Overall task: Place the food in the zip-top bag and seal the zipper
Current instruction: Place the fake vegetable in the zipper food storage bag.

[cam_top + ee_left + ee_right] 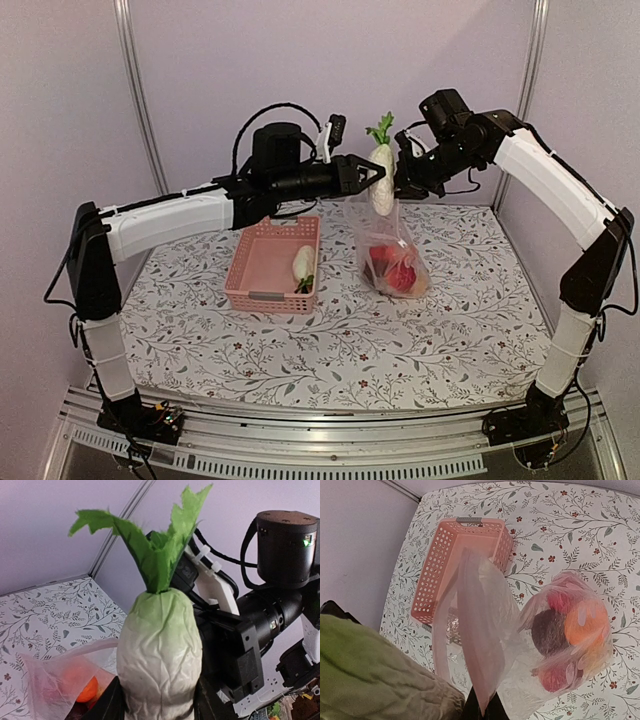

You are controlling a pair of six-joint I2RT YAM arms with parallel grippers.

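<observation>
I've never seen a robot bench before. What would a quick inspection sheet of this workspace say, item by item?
Surface: floral tablecloth, flat.
Job's things: clear bag hanging upright, bottom on the cloth, red, orange and dark toy pieces inside; held radish at the bag's mouth; second radish in pink basket.
Clutter: nothing seen.
Grippers: left gripper around held radish; right gripper pinching the bag's top edge.
Cables: black loop over the left wrist.
Surroundings: pale walls, metal posts.

Green-leaved white radish (157, 650), pink basket (272, 298), clear bag (485, 645), white leaf-print table (400, 350)
</observation>
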